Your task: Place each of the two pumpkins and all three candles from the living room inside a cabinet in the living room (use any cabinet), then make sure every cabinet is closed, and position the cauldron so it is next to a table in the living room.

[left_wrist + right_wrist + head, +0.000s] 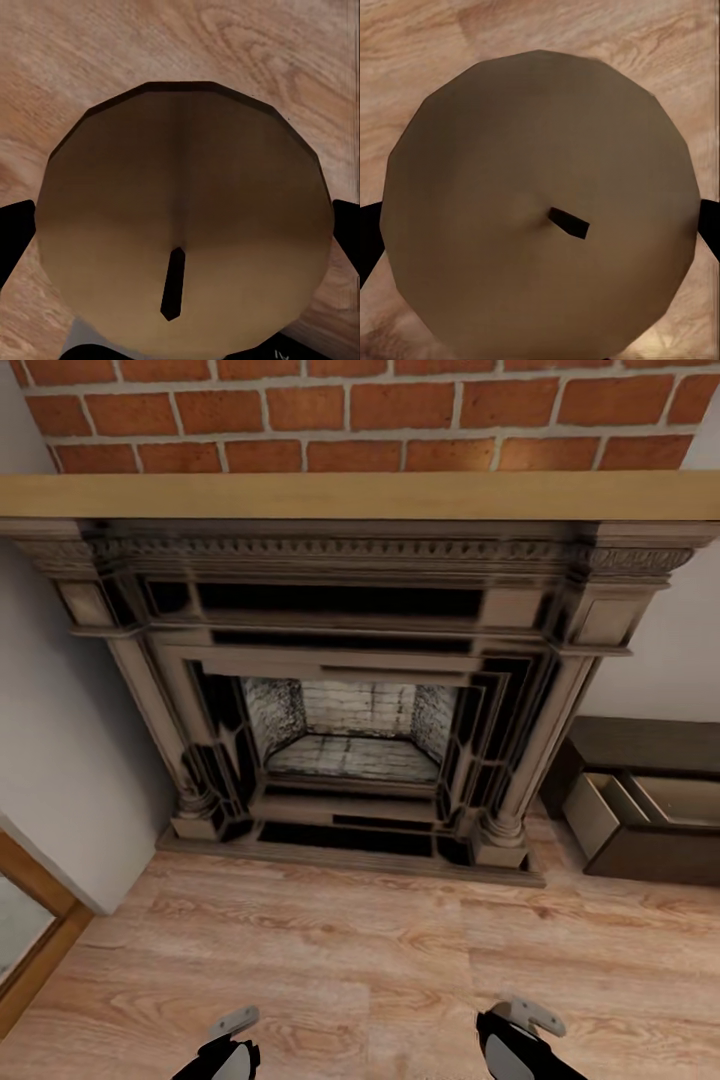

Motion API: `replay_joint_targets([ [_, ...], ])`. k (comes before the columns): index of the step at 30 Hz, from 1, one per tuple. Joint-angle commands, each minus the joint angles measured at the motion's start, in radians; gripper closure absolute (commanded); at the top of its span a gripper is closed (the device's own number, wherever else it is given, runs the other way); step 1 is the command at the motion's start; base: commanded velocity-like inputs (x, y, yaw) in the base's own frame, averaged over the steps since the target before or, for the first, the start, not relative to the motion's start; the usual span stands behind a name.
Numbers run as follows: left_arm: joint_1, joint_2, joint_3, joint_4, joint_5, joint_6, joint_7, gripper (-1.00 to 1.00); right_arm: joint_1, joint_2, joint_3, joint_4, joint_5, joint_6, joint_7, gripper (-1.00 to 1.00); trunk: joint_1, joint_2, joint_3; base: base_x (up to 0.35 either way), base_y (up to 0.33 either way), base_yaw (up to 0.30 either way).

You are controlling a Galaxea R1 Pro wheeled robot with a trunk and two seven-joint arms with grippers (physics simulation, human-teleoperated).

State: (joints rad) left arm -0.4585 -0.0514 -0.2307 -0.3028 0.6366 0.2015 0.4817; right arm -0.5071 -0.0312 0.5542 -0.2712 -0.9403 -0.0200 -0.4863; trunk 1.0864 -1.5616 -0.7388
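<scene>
We carry a candle (pixel 184 225) in the left gripper (pixel 228 1048) and another candle (pixel 540 202) in the right gripper (pixel 515 1032), each clamped; next we should turn toward the cabinet (pixel 650 745), its drawer (pixel 640 805) open, by the fireplace (pixel 350 690).

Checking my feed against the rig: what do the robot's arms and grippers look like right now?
In the head view, the left gripper and right gripper are glossy black housings with white patches, each tipped by a flat light-grey finger. Wrist views show black fingers at the frame edges. No cables visible, but a small white marking shows at the bottom right of the left wrist view.

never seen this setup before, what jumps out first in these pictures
A big ornate fireplace fills the middle of the head view, under a wooden mantel and red brick. To its right stands a dark-brown cabinet with a drawer pulled open. In each wrist view a tan candle with a dark wick, one at the left gripper and one at the right, sits between dark fingers above the wood floor.
</scene>
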Motion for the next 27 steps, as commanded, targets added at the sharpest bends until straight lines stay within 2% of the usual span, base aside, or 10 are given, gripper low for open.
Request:
replay_joint_targets([
  [1,0.0,0.001,-0.009,-0.002,0.005,0.006,0.008,1.0,-0.001,-0.001,0.009,0.002,-0.012,-0.005,0.003,1.0,0.0,0.0,0.0,0.0,0.0,-0.279],
  [27,0.0,-0.001,-0.013,0.013,0.003,0.004,0.008,1.0,-0.001,-0.001,0.006,0.009,-0.014,-0.006,0.002,1.0,0.0,0.0,0.009,0.0,0.0,-0.279],
])
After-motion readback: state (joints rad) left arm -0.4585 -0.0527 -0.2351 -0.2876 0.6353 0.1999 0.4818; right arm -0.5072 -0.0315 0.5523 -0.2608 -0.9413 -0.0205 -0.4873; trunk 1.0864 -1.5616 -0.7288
